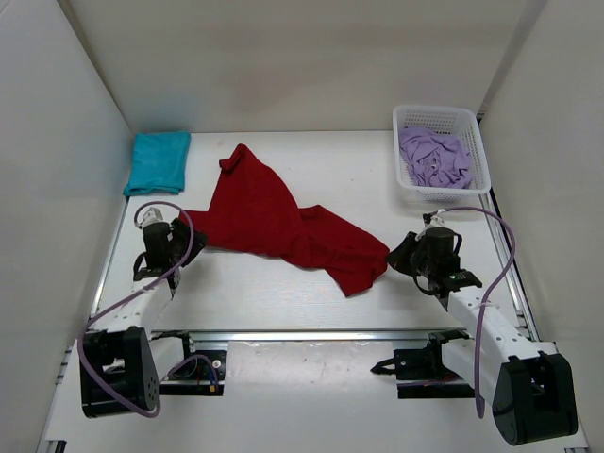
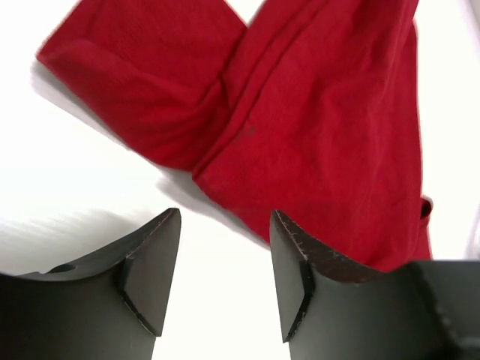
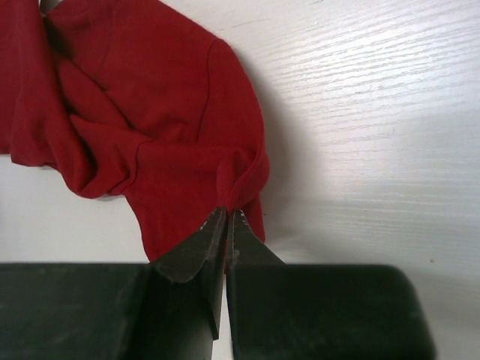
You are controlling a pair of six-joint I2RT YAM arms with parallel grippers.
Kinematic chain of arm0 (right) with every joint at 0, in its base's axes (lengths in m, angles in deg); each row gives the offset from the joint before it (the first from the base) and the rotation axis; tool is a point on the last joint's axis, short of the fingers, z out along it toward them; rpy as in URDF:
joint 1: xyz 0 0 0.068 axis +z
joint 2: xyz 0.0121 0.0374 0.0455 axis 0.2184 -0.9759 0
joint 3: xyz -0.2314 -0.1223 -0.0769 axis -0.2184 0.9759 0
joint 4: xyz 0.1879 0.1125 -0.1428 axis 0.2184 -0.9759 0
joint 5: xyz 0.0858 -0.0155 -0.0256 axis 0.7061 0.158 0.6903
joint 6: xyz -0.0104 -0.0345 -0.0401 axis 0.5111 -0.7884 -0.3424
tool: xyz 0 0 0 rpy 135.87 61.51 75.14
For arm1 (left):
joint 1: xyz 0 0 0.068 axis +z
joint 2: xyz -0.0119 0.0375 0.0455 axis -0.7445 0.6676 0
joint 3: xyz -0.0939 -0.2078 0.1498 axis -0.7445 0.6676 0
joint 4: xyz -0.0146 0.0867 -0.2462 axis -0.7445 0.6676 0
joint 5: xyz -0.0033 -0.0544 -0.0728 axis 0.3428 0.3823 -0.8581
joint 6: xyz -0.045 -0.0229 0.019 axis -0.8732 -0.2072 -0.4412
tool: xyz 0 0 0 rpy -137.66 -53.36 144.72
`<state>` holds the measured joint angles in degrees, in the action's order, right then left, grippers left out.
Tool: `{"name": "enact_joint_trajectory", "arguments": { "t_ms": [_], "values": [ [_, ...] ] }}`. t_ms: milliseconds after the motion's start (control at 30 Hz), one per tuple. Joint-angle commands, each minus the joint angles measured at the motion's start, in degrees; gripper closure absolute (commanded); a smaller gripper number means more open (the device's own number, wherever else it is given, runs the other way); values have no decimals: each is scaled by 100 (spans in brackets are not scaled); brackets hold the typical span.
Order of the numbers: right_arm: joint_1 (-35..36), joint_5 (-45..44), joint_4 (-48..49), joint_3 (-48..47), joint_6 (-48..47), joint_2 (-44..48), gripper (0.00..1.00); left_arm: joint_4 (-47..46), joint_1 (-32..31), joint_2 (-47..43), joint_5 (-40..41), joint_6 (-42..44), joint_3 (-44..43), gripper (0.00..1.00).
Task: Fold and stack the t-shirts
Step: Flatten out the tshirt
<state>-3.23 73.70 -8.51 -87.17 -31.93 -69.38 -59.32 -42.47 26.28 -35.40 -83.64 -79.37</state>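
Teal t-shirt (image 1: 158, 161): lies folded into a flat rectangle at the far left corner of the counter (image 1: 283, 302), close against the left wall.

Left claw (image 2: 225, 214): stands released, low over the counter, just beside the left end of the dark red t-shirt (image 1: 274, 222). Shows parted jaws in the left wrist view, with bare counter in the gap and nothing gripped (right finger close to the cloth edge; contact cannot be told).

Dark red t-shirt: lies unfolded and rumpled across the middle of the counter, between the two claws. Runs from a point at the back left, through a twisted middle, to a bunched end at the near right. Lies close to the teal t-shirt.

Right claw (image 3: 227, 214): sits clenched on the right end of the dark red t-shirt. Pinches a small fold of cloth at the fingertips, close to the counter.

White mesh basket (image 1: 444, 193): stands at the far right corner of the counter. Holds the pale lilac t-shirt (image 1: 434, 159), crumpled and unfolded.
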Motion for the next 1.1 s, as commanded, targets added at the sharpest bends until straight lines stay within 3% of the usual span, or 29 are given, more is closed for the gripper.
{"name": "enact_joint_trajectory", "arguments": {
  "t_ms": [0, 200, 467, 600, 1000, 1067],
  "values": [
    [98, 168, 336, 38, -63, -46, 100, -796, 164, 249, -64, -297, 33, 38],
    [99, 185, 283, -15, -99, -46, 100, -1307, 139, 769, -198, -543, -2, 48],
    [63, 220, 344, -6, -90, -46, 100, -1219, -3, 901, 146, -596, -72, 47],
    [81, 238, 345, 11, -81, -3, 100, -956, -125, 1147, 234, -499, -204, 51],
    [98, 273, 398, 11, -90, -38, 100, -1377, -178, 1420, 225, -728, -90, 51],
    [63, 247, 415, 46, -90, -46, 100, -1368, -205, 1429, 251, -728, -82, 56]
  ]
}}
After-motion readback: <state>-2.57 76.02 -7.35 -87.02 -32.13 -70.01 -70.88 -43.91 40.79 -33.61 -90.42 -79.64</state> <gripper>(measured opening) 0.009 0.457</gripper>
